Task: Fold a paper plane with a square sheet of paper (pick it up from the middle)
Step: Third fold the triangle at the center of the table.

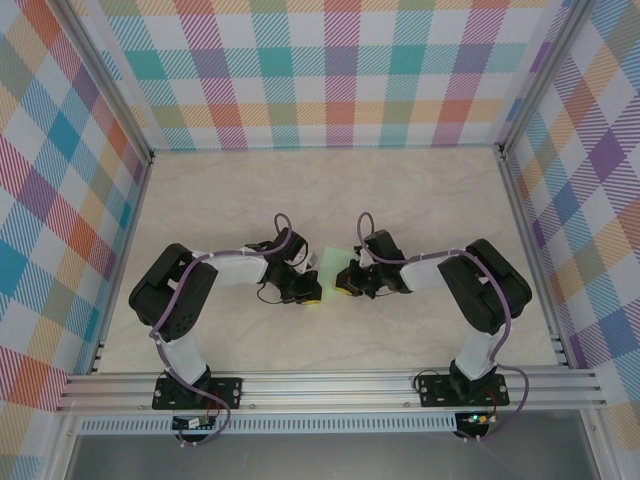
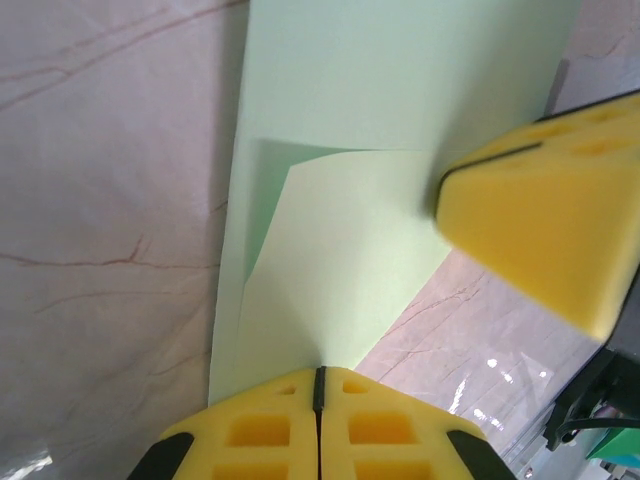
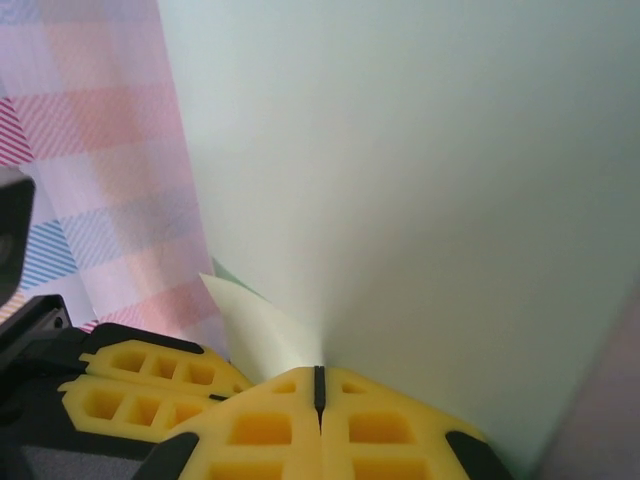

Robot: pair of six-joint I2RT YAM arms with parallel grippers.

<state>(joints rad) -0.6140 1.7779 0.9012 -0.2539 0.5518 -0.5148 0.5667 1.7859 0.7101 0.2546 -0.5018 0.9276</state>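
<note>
Pinching the square sheet of paper, left gripper jaws, right gripper jaws

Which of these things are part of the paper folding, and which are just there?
Part of the job: the green paper sheet, partly folded; the left gripper and the right gripper, both shut on it.
Just there: the marble-look table; the checked walls; the metal frame.
</note>
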